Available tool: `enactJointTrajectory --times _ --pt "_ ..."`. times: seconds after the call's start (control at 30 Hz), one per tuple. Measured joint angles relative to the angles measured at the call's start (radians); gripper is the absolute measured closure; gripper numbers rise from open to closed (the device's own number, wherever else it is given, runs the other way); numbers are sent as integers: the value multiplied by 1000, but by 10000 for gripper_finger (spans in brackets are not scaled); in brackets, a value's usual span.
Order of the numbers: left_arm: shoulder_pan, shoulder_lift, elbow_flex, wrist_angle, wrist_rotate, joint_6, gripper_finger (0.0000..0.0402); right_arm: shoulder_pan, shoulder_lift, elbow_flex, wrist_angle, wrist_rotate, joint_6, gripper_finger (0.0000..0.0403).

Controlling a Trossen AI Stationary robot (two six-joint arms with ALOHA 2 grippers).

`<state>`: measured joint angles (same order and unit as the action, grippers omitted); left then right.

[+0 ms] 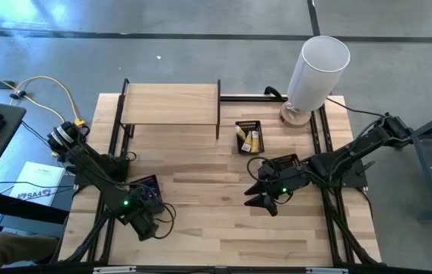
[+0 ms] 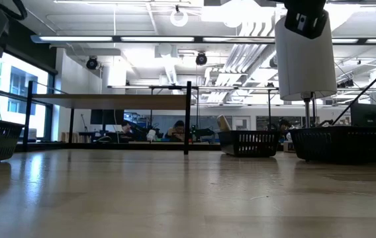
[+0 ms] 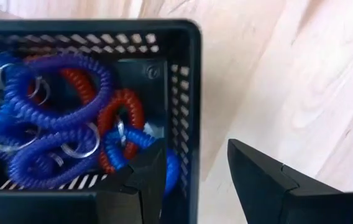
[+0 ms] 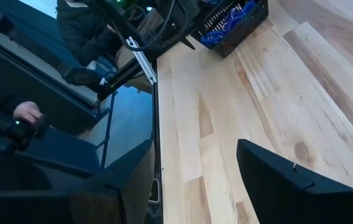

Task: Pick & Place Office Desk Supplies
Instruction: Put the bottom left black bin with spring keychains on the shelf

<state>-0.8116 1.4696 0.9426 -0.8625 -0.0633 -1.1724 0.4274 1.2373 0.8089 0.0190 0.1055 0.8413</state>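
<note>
High view showed a pale wooden tabletop [image 1: 201, 228] with two dark arms reaching in. The left claw [image 1: 149, 225] hung at about seven o'clock on the tabletop, at the edge of a black mesh tray [image 1: 149, 189] holding coiled blue loops [image 3: 46, 118] and red loops [image 3: 122, 115] with metal rings. In the left wrist view one finger sat just inside the tray wall, touching or nearly touching a blue coil, while the other finger [image 3: 276, 186] stood outside over bare wood. Its jaws were apart, straddling the wall, and gripped nothing.

The right claw [image 1: 265, 199] hovered near the centre, towards three o'clock, jaws wide apart and empty over bare wood. A second mesh tray [image 1: 249, 137] with yellow packets [image 1: 252, 140] sat at about one o'clock, beside a tall white cylinder [image 1: 316, 72]. A raised wooden shelf [image 1: 170, 104] stood at eleven o'clock. Low view showed trays, the shelf and the cylinder in the distance.

The step in hand appeared to be picking one coil from the left tray. To do it well, the left claw would probably need to shift so both fingers cleared the wall and dropped inside, then close on a single coil. The loops lay tangled, so a lift risked dragging neighbours; a slow rise would help.
</note>
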Motion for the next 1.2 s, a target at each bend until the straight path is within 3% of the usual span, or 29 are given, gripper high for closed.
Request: enactJointTrajectory --times 0.3,0.6,1.2 --pt "0 0 -36 32 -76 -34 239 0 0 0 -8 0 0 186" --pt "0 0 -90 121 -82 -32 239 0 0 0 -8 0 -4 186" --pt "0 32 -130 132 -131 -59 239 0 -1 0 -8 -3 -8 186"
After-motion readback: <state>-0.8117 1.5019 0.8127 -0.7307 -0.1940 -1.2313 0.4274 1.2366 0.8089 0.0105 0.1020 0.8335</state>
